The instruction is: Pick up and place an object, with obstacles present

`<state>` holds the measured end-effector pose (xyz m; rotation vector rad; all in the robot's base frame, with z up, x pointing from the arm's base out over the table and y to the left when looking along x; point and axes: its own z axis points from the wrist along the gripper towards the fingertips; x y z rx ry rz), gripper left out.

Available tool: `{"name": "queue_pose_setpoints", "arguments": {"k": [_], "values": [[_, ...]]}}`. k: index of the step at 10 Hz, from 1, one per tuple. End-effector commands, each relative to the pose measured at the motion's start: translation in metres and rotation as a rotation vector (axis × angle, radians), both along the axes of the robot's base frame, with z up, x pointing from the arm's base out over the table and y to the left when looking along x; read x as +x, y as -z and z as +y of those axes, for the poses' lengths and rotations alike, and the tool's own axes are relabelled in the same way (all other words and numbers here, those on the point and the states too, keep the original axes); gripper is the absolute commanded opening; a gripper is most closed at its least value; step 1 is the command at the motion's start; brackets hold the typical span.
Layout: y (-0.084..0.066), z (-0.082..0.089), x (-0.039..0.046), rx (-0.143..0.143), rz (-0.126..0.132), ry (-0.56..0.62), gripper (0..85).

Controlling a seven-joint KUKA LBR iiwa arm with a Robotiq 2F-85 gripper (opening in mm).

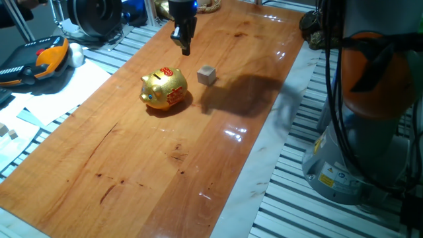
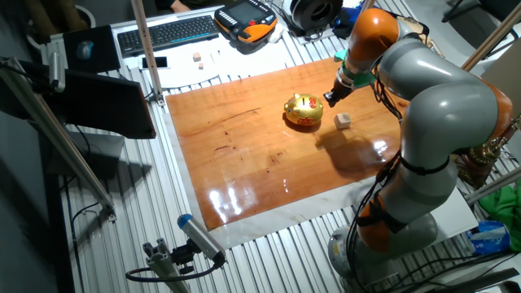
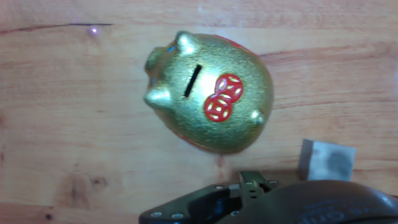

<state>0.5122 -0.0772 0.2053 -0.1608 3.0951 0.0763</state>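
My gripper hangs above the table; its jaws are shut, and they hold nothing. The cube sits on the wood just beside the pig. I judge it light, rigid wood; I would pinch two opposite flat faces. The pig crowds one side.

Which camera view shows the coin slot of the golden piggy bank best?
The hand view: it looks straight down on the piggy bank, so the coin slot is plain. Both fixed views show the bank from the side; the slot is just a small dark line.
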Motion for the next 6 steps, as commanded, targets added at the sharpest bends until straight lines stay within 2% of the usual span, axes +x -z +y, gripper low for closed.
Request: {"name": "queue_pose_setpoints", "arguments": {"k": [1,2,4,6], "values": [[0.002,-0.005,-0.0022,-0.010,-0.001,0.003,0.0],[0.004,-0.010,-0.0042,-0.014,0.007,0.015,0.0],[0.010,-0.021,-0.0071,0.007,0.027,0.043,0.0],[0.016,-0.037,-0.0053,0.008,0.038,0.042,0.0]]}}
